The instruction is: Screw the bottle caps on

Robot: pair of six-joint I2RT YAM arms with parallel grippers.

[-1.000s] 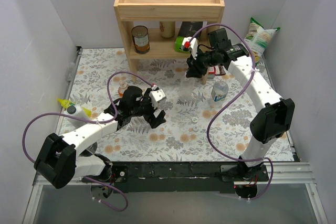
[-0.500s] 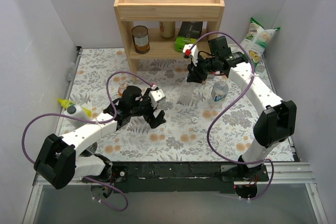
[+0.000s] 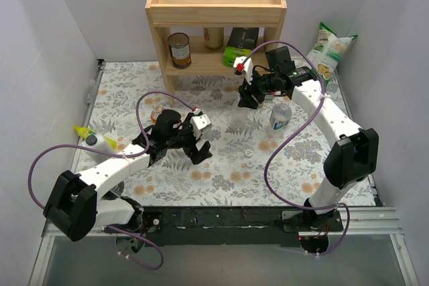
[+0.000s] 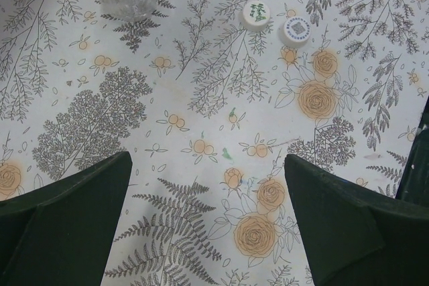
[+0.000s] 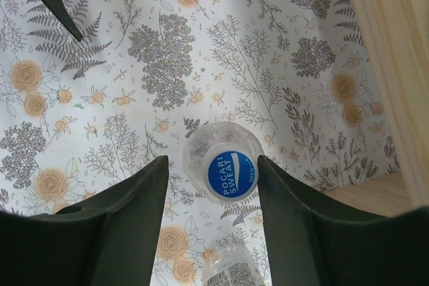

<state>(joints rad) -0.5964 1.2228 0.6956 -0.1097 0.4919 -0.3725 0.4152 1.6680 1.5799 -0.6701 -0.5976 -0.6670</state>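
My right gripper (image 5: 213, 160) is open and hangs over the plain clear bottle (image 3: 237, 122), one finger on each side of the blue cap (image 5: 231, 173) that sits on the bottle's neck. The right finger is close to the cap; the left one stands apart. In the top view this gripper (image 3: 246, 100) is in front of the shelf. The labelled bottle (image 3: 281, 117) stands to its right, the orange bottle (image 3: 157, 113) at the left. My left gripper (image 4: 208, 159) is open and empty low over the mat. A white cap (image 4: 256, 13) and a second pale cap (image 4: 295, 31) lie ahead of it. I see no red cap.
A wooden shelf (image 3: 216, 15) at the back holds a brown tin can (image 3: 179, 49) and a green box. A white bottle with a dark grey cap lies beside a yellow item at the left edge. A snack bag (image 3: 332, 48) leans at the back right.
The right gripper has come down a little over the plain bottle and then held there. The left arm has not moved.
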